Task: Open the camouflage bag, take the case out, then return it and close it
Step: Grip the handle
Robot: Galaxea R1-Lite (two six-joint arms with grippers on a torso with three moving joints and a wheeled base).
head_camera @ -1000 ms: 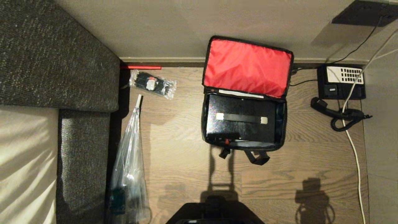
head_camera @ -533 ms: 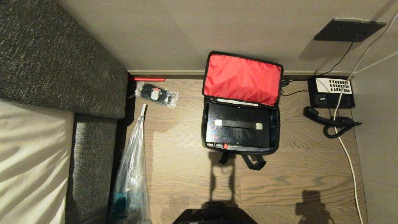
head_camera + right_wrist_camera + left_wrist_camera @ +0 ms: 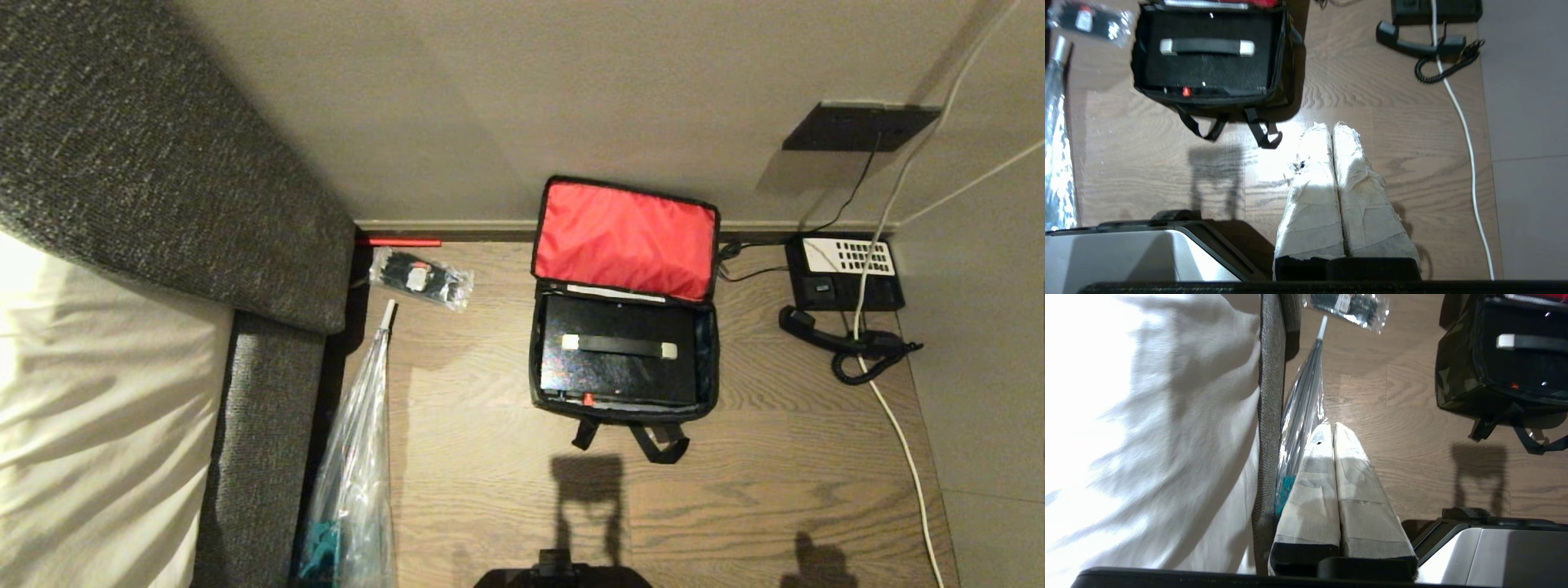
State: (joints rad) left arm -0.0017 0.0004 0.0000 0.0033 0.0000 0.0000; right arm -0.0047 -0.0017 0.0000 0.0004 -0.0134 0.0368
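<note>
- Camouflage bag [image 3: 624, 408] sits centre of the head view on the wood floor [image 3: 490, 490], against the wall; red-lined flap [image 3: 624, 241] stands open.
- Case [image 3: 620, 359] lies inside the bag, handle [image 3: 622, 346] up.
- Left gripper [image 3: 1333, 430] and right gripper [image 3: 1331, 130]: taped fingers pressed together, holding nothing, both well apart from the bag.
- Risk: soft flap could flop onto the case during a reach.
- Risk: phone cord [image 3: 857, 363] and white cable [image 3: 906, 457], right of frame, might snag the right arm.
</note>
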